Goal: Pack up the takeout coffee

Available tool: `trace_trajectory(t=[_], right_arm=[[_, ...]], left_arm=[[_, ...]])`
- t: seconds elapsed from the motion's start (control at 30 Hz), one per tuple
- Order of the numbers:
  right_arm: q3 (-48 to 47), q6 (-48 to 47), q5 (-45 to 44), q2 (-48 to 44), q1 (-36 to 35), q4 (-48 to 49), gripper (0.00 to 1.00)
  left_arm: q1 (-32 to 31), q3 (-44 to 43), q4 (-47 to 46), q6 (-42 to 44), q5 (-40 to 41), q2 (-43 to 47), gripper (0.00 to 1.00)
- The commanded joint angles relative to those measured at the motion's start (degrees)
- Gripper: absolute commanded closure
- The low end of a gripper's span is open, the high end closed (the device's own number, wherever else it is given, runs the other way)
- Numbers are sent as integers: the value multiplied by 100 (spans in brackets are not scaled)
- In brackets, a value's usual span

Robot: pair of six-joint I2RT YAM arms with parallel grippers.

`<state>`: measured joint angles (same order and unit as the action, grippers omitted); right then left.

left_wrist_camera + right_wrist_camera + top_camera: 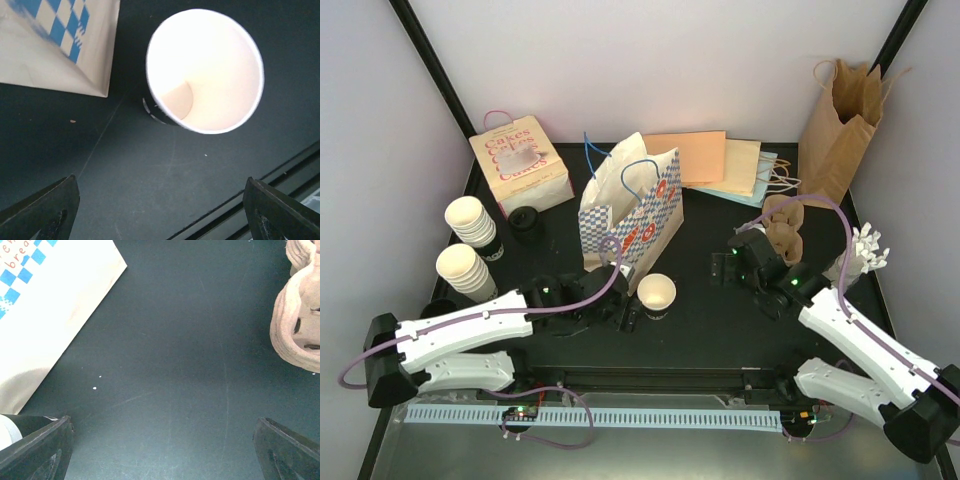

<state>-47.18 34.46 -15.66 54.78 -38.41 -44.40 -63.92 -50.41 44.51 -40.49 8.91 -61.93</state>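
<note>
Standing upright mid-frame overhead, the paper cup (656,293) sits just beside the checkered bag (632,215), which both wrist views crop at upper left. The left gripper (626,317) and right gripper (728,268) are both spread wide, holding nothing.

even overhead light, cup (205,70) interior glaring, bag (45,305) overexposed.

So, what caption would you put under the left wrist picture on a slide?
Open left gripper facing an empty, upright paper cup beside the blue-checkered bag.
</note>
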Motion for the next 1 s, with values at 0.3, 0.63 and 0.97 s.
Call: trace_trajectory(t=[0.3,0.63,0.97], right_arm=[[33,-35,161,-80,36,212,0],[43,-70,231,-100,36,295,0],[33,-97,257,-132,36,288,0]], left_arm=[[816,1034,-1527,-455,-230,155,18],[820,1503,-2548,-486,-163,79,31],[1103,1570,-2951,-408,309,-314,44]])
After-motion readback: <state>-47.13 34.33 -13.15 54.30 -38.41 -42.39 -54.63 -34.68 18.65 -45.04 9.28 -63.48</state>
